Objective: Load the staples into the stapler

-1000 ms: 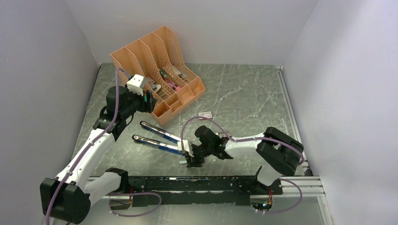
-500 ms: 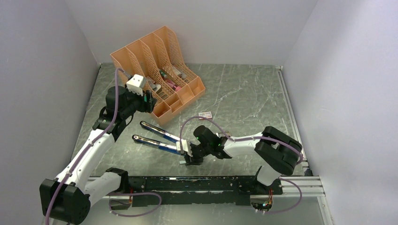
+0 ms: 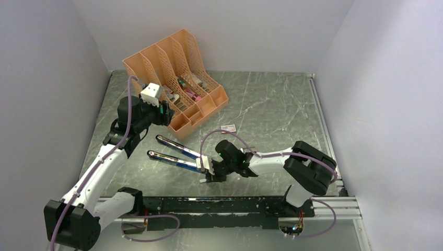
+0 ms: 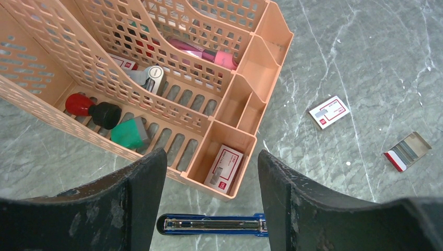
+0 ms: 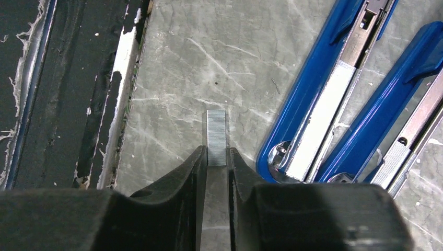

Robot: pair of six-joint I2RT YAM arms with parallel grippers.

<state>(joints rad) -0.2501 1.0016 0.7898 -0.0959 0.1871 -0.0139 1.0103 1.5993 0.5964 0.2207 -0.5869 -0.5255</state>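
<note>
— Now, entry one?
— Small silvery-grey metal staples (image 5: 216, 130), flat on grey marbled table (image 5: 209, 52) beside opened blue stapler (image 5: 318, 99), partly cut off; right gripper (image 5: 216, 157) pinches their near end.
— Left gripper (image 4: 211, 162)?
— Jaws spread wide.

staples (image 5: 216, 137): ridged silvery metal
stapler (image 5: 305, 99): glossy blue shell, metal rail
rack (image 4: 269, 52): matt peach plastic
table (image 5: 209, 63): smooth marbled grey

A grey-green marbled worktop (image 3: 271, 104) carries an orange organiser (image 3: 151, 63) at its far left corner. An opened blue stapler (image 3: 173, 161) lies near-left, a small white-and-red box (image 3: 228, 127) mid-worktop, and staples (image 5: 216, 137) by the near edge.
</note>
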